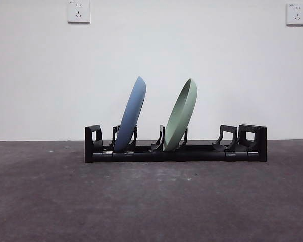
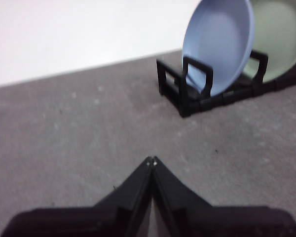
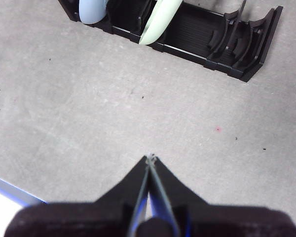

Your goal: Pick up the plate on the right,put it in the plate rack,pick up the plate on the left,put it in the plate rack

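Observation:
The black plate rack (image 1: 192, 153) stands across the middle of the table. A blue plate (image 1: 131, 115) leans upright in its left slots and a green plate (image 1: 181, 115) leans upright in the slots beside it, both tilted to the right. In the left wrist view the blue plate (image 2: 218, 43) and the green plate (image 2: 281, 34) stand in the rack (image 2: 187, 98), well ahead of my left gripper (image 2: 152, 160), which is shut on nothing. My right gripper (image 3: 150, 158) is shut and empty too, over bare table short of the rack (image 3: 222, 44). Neither arm shows in the front view.
The rack's right-hand slots (image 1: 232, 138) hold nothing. A white wall with two sockets (image 1: 79, 11) rises behind the table. The table's edge (image 3: 15, 192) shows near my right gripper.

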You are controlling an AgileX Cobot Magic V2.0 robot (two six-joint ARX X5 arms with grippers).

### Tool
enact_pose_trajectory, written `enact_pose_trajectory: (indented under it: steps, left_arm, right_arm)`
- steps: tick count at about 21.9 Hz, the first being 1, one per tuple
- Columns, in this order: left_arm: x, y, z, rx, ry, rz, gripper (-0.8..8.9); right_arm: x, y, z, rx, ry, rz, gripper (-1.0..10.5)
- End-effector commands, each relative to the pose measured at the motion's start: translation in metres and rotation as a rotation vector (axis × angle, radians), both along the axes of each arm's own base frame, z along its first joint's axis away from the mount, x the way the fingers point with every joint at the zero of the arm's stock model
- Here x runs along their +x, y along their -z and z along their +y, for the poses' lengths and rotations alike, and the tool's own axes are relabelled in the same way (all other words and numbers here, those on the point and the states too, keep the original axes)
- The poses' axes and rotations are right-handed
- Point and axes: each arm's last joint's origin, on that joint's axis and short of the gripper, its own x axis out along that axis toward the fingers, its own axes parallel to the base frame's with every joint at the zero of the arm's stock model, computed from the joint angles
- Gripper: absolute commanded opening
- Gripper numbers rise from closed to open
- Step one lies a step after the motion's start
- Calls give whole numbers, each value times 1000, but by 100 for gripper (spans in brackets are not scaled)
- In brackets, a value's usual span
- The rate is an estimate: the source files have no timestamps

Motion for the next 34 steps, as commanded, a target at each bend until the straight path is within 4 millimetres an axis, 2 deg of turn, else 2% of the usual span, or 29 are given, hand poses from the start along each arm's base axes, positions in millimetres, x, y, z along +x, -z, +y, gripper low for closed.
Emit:
enact_pose_trajectory:
  steps: [1, 14, 15, 17, 18, 21, 23, 25, 27, 31, 34]
  left_arm:
    - [0, 2, 0, -43, 5, 6, -3]
    - [2, 5, 0, -40, 1, 39, -3]
    - [2, 5, 0, -40, 1, 43, -3]
    - [2, 6, 0, -40, 1, 50, -3]
    - [3, 6, 0, -40, 0, 55, -3]
    - [3, 7, 0, -39, 0, 66, -3]
    - [3, 8, 0, -38, 0, 72, -3]
    - [4, 8, 0, -38, 0, 75, -3]
    - [4, 8, 0, -38, 0, 75, -3]
    - [4, 8, 0, -38, 0, 75, -3]
    - [4, 8, 0, -38, 0, 75, -3]
  right_arm:
    - [0, 4, 0, -17, -3, 27, 1]
    - [0, 3, 0, -17, -1, 22, 1]
    - [-4, -1, -5, -31, 29, -15, 1]
    - [-16, -16, -18, -65, 52, -189, 1]
    - [-25, -27, -26, -26, 76, -282, 1]
    - [-69, -63, -53, 205, 122, -594, 1]
    - [-97, -69, -70, 215, 175, -742, 1]
    - [-123, -63, -82, 145, 240, -861, 1]
    - [-137, -46, -88, 83, 312, -966, 1]
    - [-133, -3, -90, 79, 382, -1088, 1]
    - [-123, 40, -89, 86, 388, -1079, 1]
